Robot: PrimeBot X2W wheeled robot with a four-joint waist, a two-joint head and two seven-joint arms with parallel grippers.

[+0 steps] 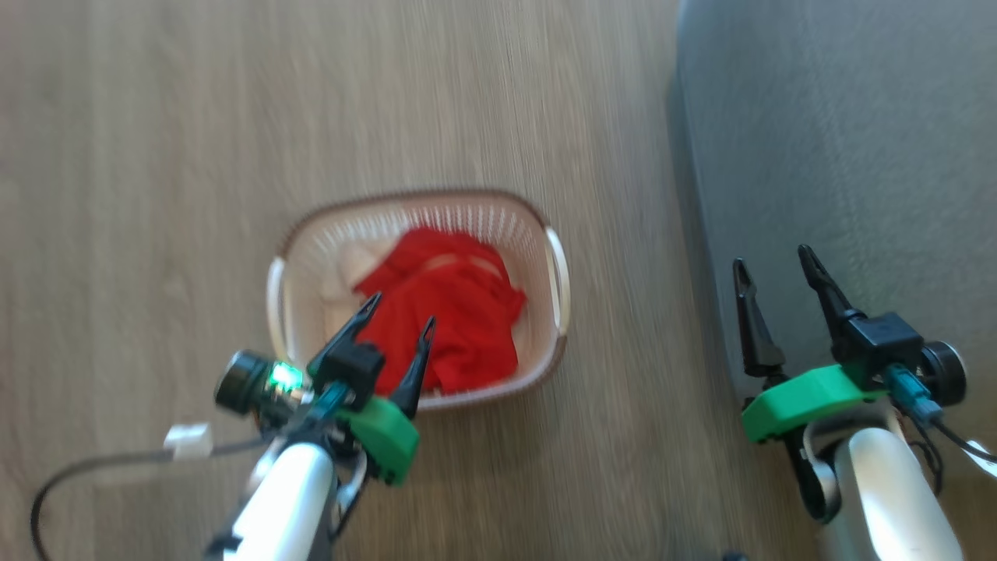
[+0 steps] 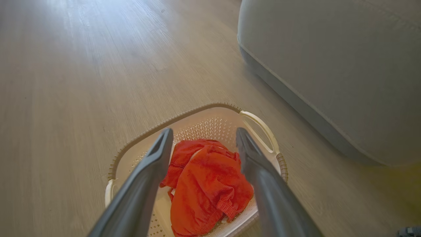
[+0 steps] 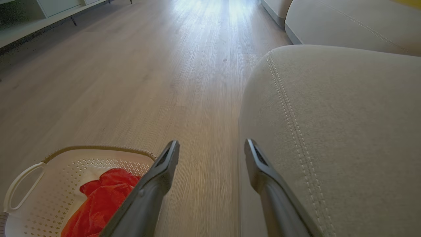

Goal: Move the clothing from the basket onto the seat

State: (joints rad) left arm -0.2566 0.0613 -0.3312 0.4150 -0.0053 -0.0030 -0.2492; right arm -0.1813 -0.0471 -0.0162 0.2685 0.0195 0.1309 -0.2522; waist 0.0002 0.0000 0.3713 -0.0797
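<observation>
Wood floor (image 1: 156, 156); basket (image 1: 436, 192) of red clothing (image 1: 459, 312) lies just ahead of the left gripper (image 1: 403, 308), fingers spread and empty; right gripper (image 1: 769, 257), also open and empty, hangs by the seat (image 1: 857, 156).

A pale grey-brown, wood-grain plank floor (image 1: 156, 156) carries everything here. Near the middle of the head view a small oval cream-white perforated plastic basket (image 1: 467, 216) stands on it, with a brown woven-look rim and white handles. At about 2 o'clock from the basket, with a strip of bare boards between them, a large grey fabric-upholstered seat cushion (image 1: 841, 156) with a rounded corner and a stitched seam sits on the floor.
</observation>
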